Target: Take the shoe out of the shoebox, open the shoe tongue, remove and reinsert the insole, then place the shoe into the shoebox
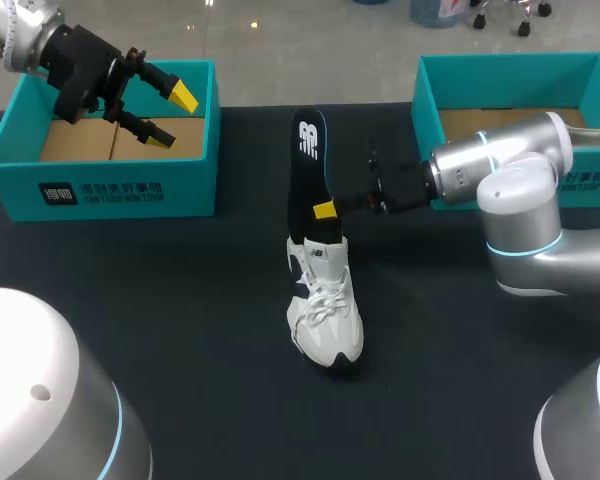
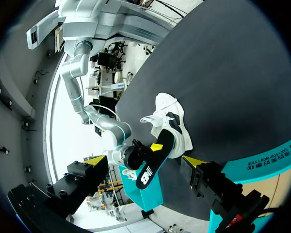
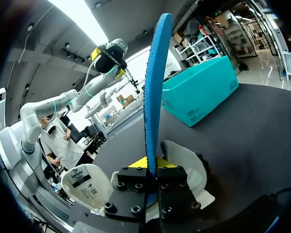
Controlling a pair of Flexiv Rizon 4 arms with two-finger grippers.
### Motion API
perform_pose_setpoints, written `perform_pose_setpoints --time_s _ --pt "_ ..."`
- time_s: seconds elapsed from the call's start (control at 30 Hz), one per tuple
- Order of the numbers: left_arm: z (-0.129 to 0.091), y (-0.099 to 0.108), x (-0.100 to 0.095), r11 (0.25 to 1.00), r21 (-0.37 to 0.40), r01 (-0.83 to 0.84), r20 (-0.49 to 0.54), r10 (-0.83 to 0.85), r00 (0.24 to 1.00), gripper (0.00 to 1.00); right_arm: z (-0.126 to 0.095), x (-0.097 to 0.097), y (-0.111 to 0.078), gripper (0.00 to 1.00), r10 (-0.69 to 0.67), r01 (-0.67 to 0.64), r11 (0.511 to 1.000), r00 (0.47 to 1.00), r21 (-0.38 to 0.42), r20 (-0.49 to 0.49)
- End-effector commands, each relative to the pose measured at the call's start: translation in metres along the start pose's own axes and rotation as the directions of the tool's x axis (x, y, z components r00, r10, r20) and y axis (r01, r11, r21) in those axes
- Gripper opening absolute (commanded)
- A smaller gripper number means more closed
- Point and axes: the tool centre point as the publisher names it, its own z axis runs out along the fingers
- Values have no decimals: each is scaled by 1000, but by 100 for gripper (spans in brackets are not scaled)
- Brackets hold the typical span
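Right hand point(image 1: 327, 210) clamps the insole point(image 1: 306, 160), which stands upright with its lower end at the opening of the shoe point(image 1: 327, 315) at mid-tabletop point(image 1: 180, 330), with bare dark surface all round. Left hand point(image 1: 160, 112) hangs released over the left shoebox point(image 1: 100, 190) at the far edge; a second box point(image 1: 500, 75) sits far right. From the left wrist, shoe and insole lie well ahead, apart from the shoebox. From the right wrist, the insole rises edge-on between both fingers, the shoe just beneath.
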Motion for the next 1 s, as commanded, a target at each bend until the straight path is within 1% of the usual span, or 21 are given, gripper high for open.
perform_pose_setpoints --time_s 0.03,0.4,0.63,0.7,0.73,0.83,1.0 --pt "0 0 0 1000 1 -1 -3 1 1000 100 4 2 -7 0 7 -7 1000 1000 7 6" --pt "0 0 0 1000 1 -1 -3 1 1000 100 3 9 -22 0 37 -38 999 999 12 16" --pt "0 0 0 1000 1 -1 -3 1 1000 100 2 12 -20 0 38 -38 999 999 8 20" --pt "0 0 0 1000 1 -1 -3 1 1000 100 2 13 -17 27 32 -32 999 999 5 25" --pt "0 0 0 1000 1 -1 -3 1 1000 100 3 14 -15 38 28 -28 1000 999 3 25" --pt "0 0 0 1000 1 -1 -3 1 1000 100 3 14 -10 49 13 -14 1000 1000 1 25" --pt "0 0 0 1000 1 -1 -3 1 1000 100 3 14 4 51 -16 16 1000 1000 10 21"
